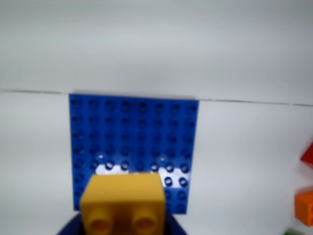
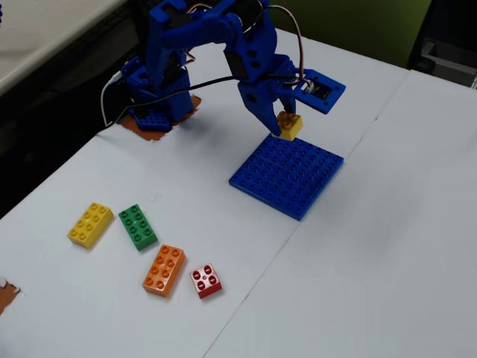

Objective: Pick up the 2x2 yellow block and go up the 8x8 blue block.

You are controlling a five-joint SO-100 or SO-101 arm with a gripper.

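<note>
In the fixed view, a longer yellow brick [image 2: 90, 224] lies at the far left of the white table [image 2: 387, 246], with a green brick [image 2: 138, 227] just beside it on the right. Next along come an orange brick [image 2: 164, 270] and then a small red square brick [image 2: 206, 280], these two nearly touching. Further right and higher in that view, the blue arm [image 2: 216, 45] reaches down from its base. Its gripper [image 2: 285, 123] is closed on the 2x2 yellow block [image 2: 290, 126], which is held clear of the table, just above the near-arm edge of the 8x8 blue block [image 2: 287, 174]. That plate lies flat on the table, apart from the four loose bricks. In the wrist view, the yellow block [image 1: 122, 203] fills the bottom centre, two of its studs facing the camera, with dark blue gripper parts at either side below it. The blue plate [image 1: 134, 132] spreads out behind it, and slivers of red and orange bricks show at the right edge.
</note>
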